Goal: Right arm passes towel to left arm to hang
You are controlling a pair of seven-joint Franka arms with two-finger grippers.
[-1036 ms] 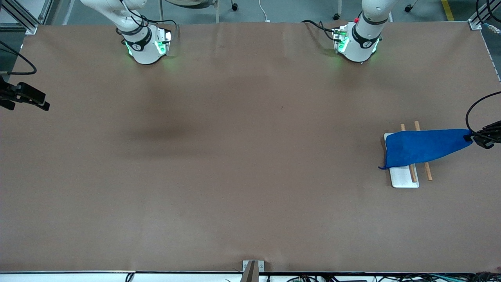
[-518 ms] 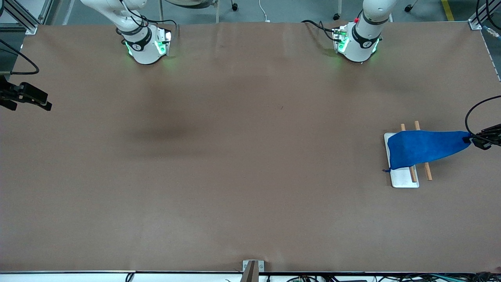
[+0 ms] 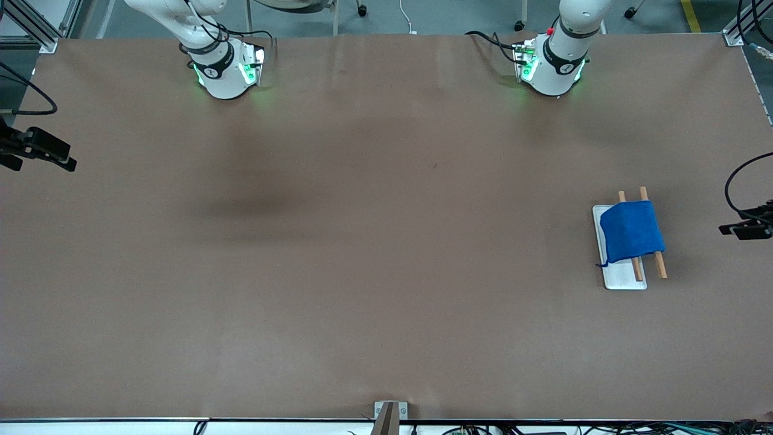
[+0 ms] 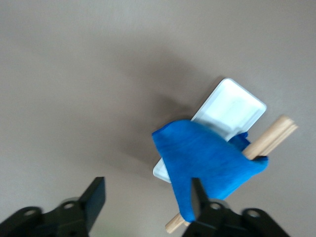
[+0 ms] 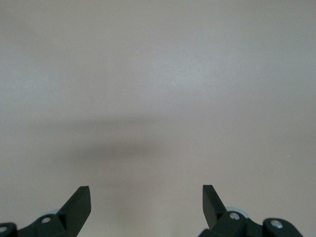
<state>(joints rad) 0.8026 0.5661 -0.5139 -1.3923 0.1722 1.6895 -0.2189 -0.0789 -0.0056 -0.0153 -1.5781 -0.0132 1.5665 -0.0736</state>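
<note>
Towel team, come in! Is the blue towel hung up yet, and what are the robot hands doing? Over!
Left gripper open, empty, beside the rack. Right gripper open, waiting over bare table. Towel draped over the rack's wooden rods. Nothing in the way.

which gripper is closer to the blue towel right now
Left. The left gripper hangs open just past the towel at its own end of the table; the right gripper, also open, waits at the right arm's end.
</note>
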